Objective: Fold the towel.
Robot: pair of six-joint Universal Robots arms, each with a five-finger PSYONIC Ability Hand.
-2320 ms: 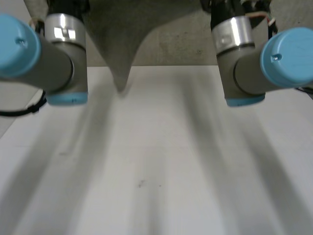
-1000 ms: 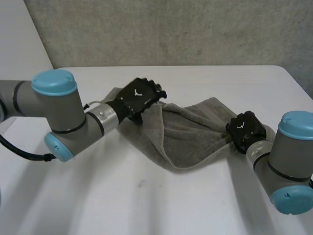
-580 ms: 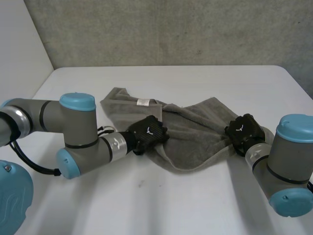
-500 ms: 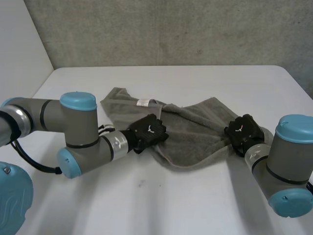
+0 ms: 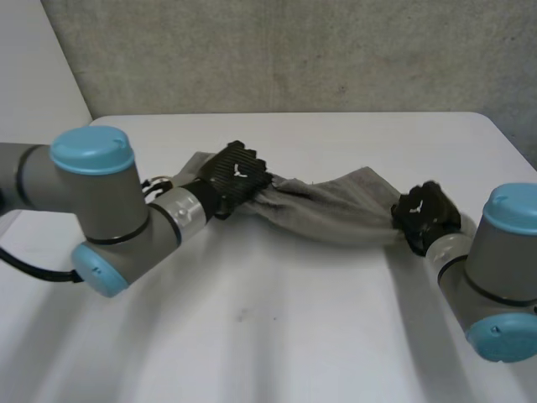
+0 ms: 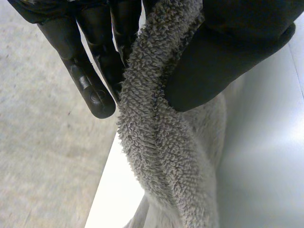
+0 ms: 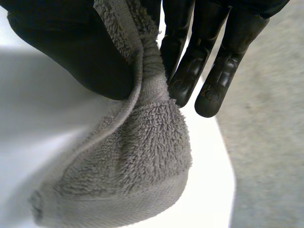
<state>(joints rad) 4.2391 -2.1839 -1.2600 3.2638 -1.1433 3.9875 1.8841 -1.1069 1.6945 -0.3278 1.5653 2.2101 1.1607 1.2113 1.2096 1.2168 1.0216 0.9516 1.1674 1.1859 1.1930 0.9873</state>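
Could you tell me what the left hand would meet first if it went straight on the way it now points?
Apart from the towel it pinches, the left hand points across bare table toward the far edge; that way looks free, though depth is unclear.

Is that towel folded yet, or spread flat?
Neither: the towel is bunched into a narrow band, pinched at one end by the left hand, at the other by the right hand.
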